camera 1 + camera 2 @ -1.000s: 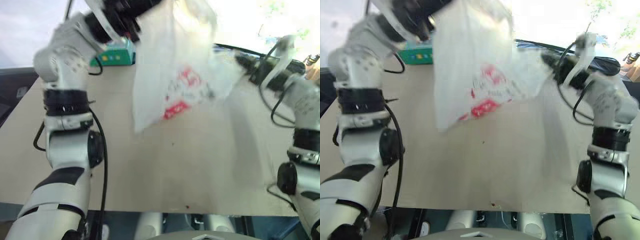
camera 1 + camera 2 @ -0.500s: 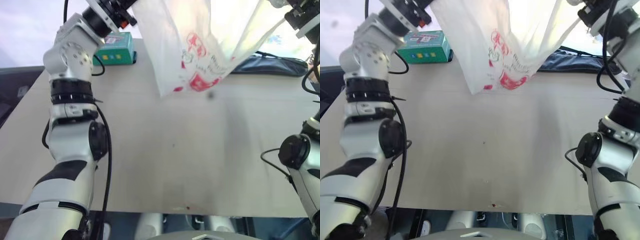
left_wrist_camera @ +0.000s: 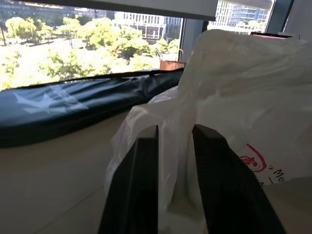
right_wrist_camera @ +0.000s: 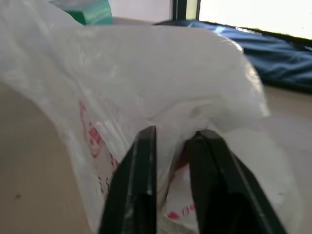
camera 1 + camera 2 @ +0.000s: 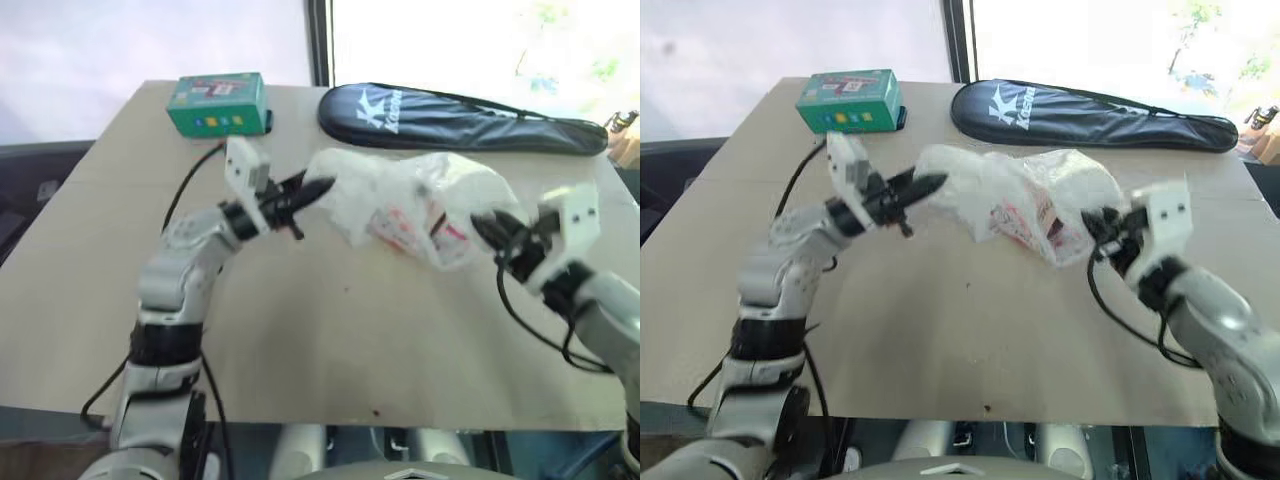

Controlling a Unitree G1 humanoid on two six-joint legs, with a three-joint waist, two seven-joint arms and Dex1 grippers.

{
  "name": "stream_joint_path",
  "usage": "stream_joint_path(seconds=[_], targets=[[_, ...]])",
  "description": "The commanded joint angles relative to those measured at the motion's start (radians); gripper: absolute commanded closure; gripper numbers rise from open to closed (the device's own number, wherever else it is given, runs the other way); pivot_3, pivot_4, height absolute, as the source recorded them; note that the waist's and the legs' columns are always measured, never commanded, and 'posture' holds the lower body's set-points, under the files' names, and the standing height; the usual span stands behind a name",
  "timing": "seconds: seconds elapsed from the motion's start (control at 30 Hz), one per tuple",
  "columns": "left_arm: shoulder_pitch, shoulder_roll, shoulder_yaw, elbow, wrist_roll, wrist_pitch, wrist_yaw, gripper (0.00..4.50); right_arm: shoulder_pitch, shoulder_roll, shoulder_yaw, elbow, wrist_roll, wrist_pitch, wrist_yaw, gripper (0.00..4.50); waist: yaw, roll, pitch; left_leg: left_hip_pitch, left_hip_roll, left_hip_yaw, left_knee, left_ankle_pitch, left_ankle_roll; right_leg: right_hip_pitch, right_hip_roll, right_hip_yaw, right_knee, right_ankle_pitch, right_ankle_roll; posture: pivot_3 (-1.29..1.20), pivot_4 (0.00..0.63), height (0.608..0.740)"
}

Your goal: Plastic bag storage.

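Observation:
The plastic bag [image 5: 400, 200], thin, white and crinkled with red print, lies bunched on the table [image 5: 330, 340] between my two hands. My left gripper [image 5: 320, 188] points level into its left end. In the left wrist view the left gripper [image 3: 174, 127] has its fingers [image 3: 146, 161] standing apart with a loose fold of the plastic bag [image 3: 243, 92] in the gap. My right gripper [image 5: 483, 228] points into the bag's right end. In the right wrist view the right gripper [image 4: 173, 130] is likewise parted around a ridge of the plastic bag [image 4: 161, 73].
A long black racket cover [image 5: 460, 118] lies along the far edge behind the bag. A green box [image 5: 218, 102] stands at the far left corner. Bare tabletop stretches from the bag to the near edge.
Both arms came down from overhead and the bag went from hanging stretched in the air to lying crumpled on the table. Both pairs of fingers have parted.

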Motion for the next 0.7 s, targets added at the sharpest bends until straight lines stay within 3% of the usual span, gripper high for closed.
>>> stream_joint_path(seconds=[0.03, 0.13, 0.17, 0.37, 0.7], targets=[[0.066, 0.055, 0.096, -0.099, -0.068, 0.043, 0.005, 1.7, 0.125, -0.046, -0.155, -0.104, 0.009, -0.092, 0.099, 1.69, 0.001, 0.0, 0.0, 0.0, 0.0, 0.0, 0.0, 0.0, 0.0, 0.0, 0.0, 0.0, 0.001, 0.0, 0.0, 0.0, 0.15, 0.74], [0.196, 0.104, 0.147, -0.136, -0.063, 0.042, -0.008, 0.31, 0.321, -0.072, -0.326, -0.14, 0.037, -0.134, 0.216, 0.32, 0.004, 0.0, 0.0, 0.001, 0.0, -0.001, 0.0, 0.0, 0.0, 0.001, 0.0, 0.0, 0.0, -0.001, 0.002, 0.0, 0.15, 0.74], [0.252, 0.12, 0.159, -0.151, -0.054, 0.032, -0.02, 0.05, 0.392, -0.076, -0.386, -0.146, 0.043, -0.152, 0.267, 0.02, 0.005, 0.0, -0.001, 0.002, 0.0, -0.001, 0.0, 0.0, 0.0, 0.002, 0.0, 0.0, 0.0, -0.001, 0.002, 0.0, 0.15, 0.74], [0.481, 0.177, 0.184, -0.237, -0.031, 0.002, -0.059, 0.05, 0.658, -0.069, -0.556, -0.102, -0.015, -0.274, 0.463, 0.02, 0.006, -0.003, -0.003, 0.004, 0.001, -0.002, -0.001, -0.003, 0.004, 0.006, -0.002, -0.002, -0.004, -0.002, 0.003, 0.0, 0.15, 0.74], [0.515, 0.183, 0.18, -0.288, -0.068, 0.025, -0.02, 0.05, 0.748, -0.102, -0.494, 0.069, -0.191, -0.363, 0.555, 0.02, 0.007, -0.002, -0.003, 0.013, 0.001, -0.003, -0.006, -0.006, 0.0, 0.014, -0.005, -0.003, -0.009, -0.004, -0.002, 0.0, 0.15, 0.74]])
